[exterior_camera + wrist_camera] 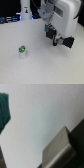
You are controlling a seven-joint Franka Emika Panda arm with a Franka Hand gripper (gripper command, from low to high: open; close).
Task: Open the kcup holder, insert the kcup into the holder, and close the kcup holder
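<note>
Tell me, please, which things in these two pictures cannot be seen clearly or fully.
- Gripper, exterior view: small and blurred, so open or shut cannot be judged.
- Kcup holder: cannot be made out in the exterior view; the arm's white body and the blur cover that area.
- Wrist view: a teal shape and a grey edge are cut off by the frame; unidentifiable.
- Kcup, exterior view: too small for any detail.
- White bottle-like object, exterior view: cut at the top edge.

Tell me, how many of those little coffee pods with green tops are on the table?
1. The kcup stands alone on the white table, toward the exterior view's left, well apart from the robot arm. Others could be hidden behind the arm.
</note>
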